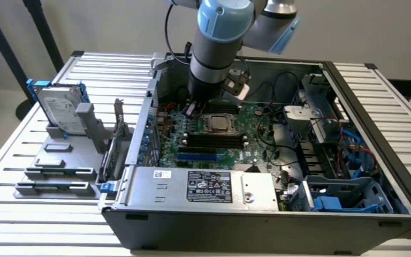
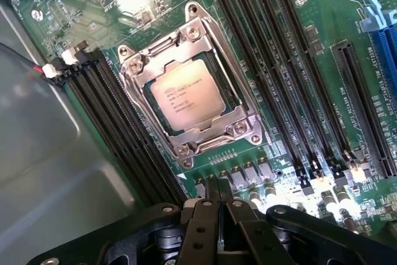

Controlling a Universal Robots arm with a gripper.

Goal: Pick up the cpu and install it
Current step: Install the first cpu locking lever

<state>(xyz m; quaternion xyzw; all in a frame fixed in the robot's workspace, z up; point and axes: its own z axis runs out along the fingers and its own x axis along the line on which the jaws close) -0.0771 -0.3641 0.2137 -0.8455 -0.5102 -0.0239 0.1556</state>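
Observation:
The cpu (image 2: pixel 186 97), a small square chip with a pale silver top, lies flat inside the metal socket frame (image 2: pixel 245 130) on the green motherboard. In the exterior view the cpu (image 1: pixel 221 123) sits near the middle of the open computer case. My gripper (image 2: pixel 218 185) hovers just beside the socket, shut, with its dark fingers pressed together and nothing between them. In the exterior view the gripper (image 1: pixel 192 108) hangs inside the case, close to the board, toward the exterior view's left of the cpu.
Black memory slots (image 2: pixel 276 60) flank the socket. A silver power supply (image 1: pixel 205 186) lines the case's near side, and cables and a drive cage (image 1: pixel 334 134) fill the exterior view's right. A hard drive with a blue bracket (image 1: pixel 58 110) stands on a grey fixture (image 1: pixel 55 171) outside the case.

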